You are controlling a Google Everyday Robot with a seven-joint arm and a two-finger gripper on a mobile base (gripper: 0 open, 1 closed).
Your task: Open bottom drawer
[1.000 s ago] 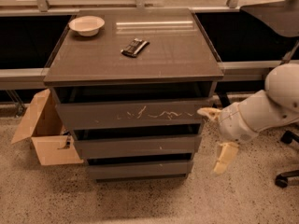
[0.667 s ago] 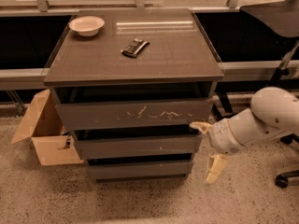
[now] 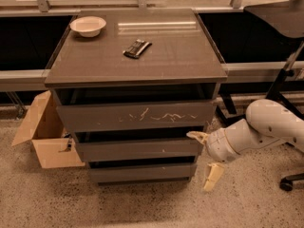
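Observation:
The bottom drawer [image 3: 141,172] is the lowest and shortest of three dark grey-brown flat fronts on the cabinet, near the floor. It looks shut or almost shut. Above it are the mid-sized drawer [image 3: 137,149] and the tall scratched top drawer [image 3: 135,116]. My gripper [image 3: 205,158] comes in from the right on a white arm. It is open, with one cream finger [image 3: 196,136] by the mid drawer's right end and the other finger [image 3: 212,176] hanging by the bottom drawer's right corner. It holds nothing.
A white bowl [image 3: 88,25] and a dark snack bar [image 3: 137,48] lie on the cabinet top [image 3: 175,56]. An open cardboard box [image 3: 45,132] stands on the floor at the left. A chair base [image 3: 290,182] is on the right. Speckled floor lies in front.
My arm has moved left and down, bringing the gripper from beside the top drawer's right end to the right ends of the two lower drawers. The drawers have not moved.

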